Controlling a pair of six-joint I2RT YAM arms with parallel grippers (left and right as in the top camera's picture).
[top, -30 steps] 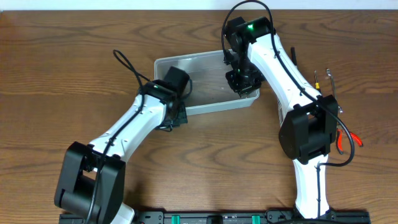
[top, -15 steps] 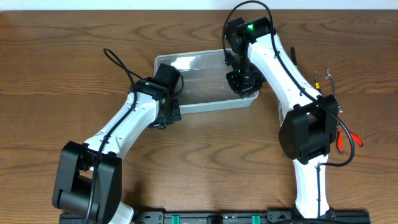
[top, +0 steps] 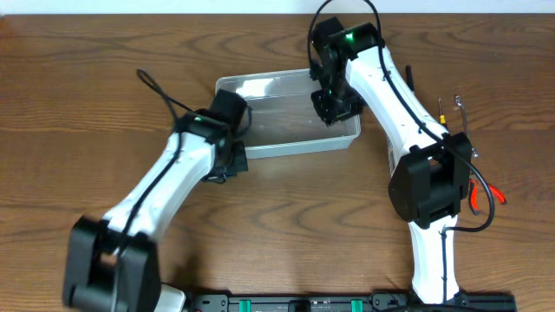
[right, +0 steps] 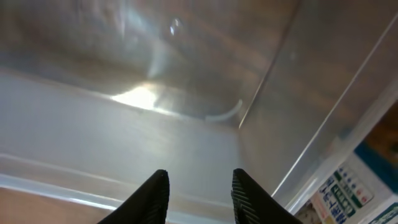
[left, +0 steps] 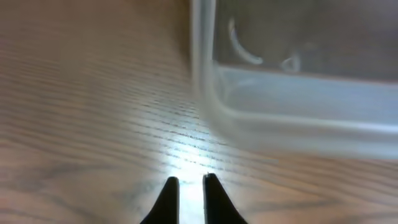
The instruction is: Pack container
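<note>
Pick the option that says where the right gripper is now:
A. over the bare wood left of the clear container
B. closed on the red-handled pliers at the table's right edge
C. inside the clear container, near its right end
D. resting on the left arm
C: the overhead view shows the right gripper within the rim of the container at its right end, and the right wrist view shows the open fingers facing its clear walls.

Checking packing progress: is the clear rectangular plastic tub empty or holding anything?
Empty, apparently: the clear rectangular plastic tub shows only bare floor overhead and in the right wrist view.
</note>
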